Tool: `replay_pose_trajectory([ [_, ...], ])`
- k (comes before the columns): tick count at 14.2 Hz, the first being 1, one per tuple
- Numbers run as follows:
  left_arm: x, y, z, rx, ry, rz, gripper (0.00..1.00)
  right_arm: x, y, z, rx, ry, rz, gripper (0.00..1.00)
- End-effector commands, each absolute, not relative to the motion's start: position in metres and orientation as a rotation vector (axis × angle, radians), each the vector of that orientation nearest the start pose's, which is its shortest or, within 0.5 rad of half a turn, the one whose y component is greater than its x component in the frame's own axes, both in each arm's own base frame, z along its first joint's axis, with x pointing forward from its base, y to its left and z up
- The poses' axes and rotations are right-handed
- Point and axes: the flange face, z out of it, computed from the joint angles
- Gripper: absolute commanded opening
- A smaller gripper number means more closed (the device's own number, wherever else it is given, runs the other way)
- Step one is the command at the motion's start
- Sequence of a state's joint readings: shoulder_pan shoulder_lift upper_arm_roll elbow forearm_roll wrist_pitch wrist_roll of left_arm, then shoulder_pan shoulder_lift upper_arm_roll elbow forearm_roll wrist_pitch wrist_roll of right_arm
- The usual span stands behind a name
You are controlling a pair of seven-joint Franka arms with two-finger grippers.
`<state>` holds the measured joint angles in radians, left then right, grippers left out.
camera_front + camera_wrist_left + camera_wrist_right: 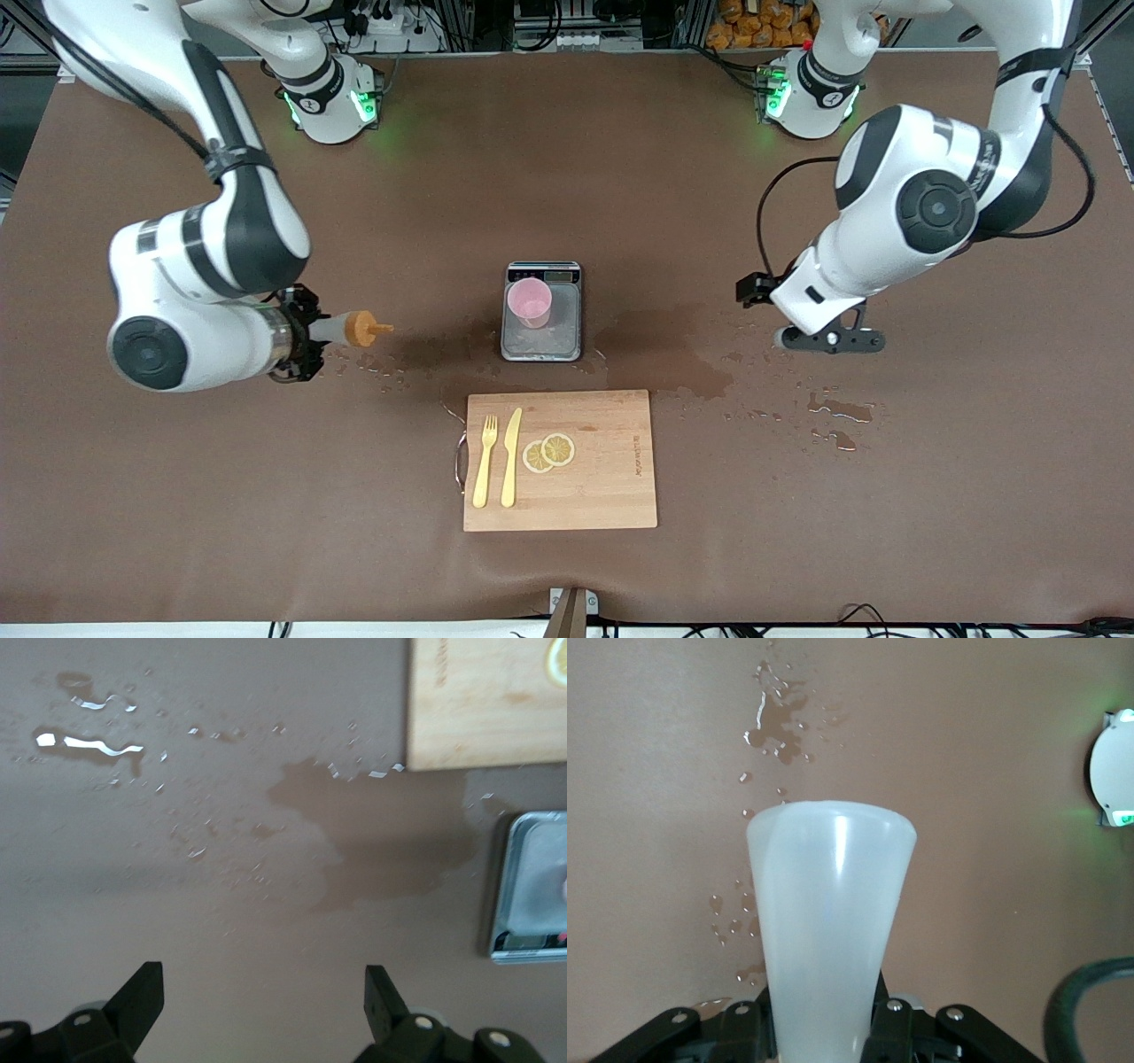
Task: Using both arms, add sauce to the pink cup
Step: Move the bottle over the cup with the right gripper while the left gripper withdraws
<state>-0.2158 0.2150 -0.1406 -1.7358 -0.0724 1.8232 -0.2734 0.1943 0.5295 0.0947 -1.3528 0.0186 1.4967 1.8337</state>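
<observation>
The pink cup [530, 304] stands upright on the steel scale [541, 341] in the middle of the table. My right gripper [306, 335] is shut on the sauce bottle [335, 330] and holds it on its side over wet table toward the right arm's end. The orange nozzle [365, 329] points at the scale, well short of the cup. In the right wrist view the translucent bottle [830, 921] sits between the fingers of the right gripper [824, 1032]. My left gripper [833, 340] hangs open over the table toward the left arm's end; the left gripper [263, 992] holds nothing.
A wooden cutting board [602, 478] lies nearer the camera than the scale, carrying a yellow fork [485, 461], a yellow knife [511, 456] and two lemon slices [549, 452]. Puddles [837, 410] and droplets wet the brown mat. The left wrist view shows the board's corner [483, 700] and the scale's edge [532, 890].
</observation>
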Motion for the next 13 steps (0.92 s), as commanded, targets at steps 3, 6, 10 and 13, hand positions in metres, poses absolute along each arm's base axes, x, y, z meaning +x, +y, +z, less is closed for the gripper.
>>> replay_pose_trajectory([
  [3,0.536,-0.188,0.468,-3.123,0.107,0.375,1.00,0.611,0.234,0.399,-2.428,2.513,0.290,0.35],
  [6,0.523,-0.162,0.484,-3.087,0.056,0.489,1.00,0.598,0.252,0.398,-2.430,2.576,0.280,0.35],
  [10,0.532,-0.144,0.496,-3.115,0.037,0.431,1.00,0.581,0.289,0.390,-2.437,2.646,0.108,0.35],
  [13,0.532,-0.126,0.522,-3.142,0.103,0.349,1.00,0.572,0.307,0.380,-2.437,2.681,0.052,0.35],
])
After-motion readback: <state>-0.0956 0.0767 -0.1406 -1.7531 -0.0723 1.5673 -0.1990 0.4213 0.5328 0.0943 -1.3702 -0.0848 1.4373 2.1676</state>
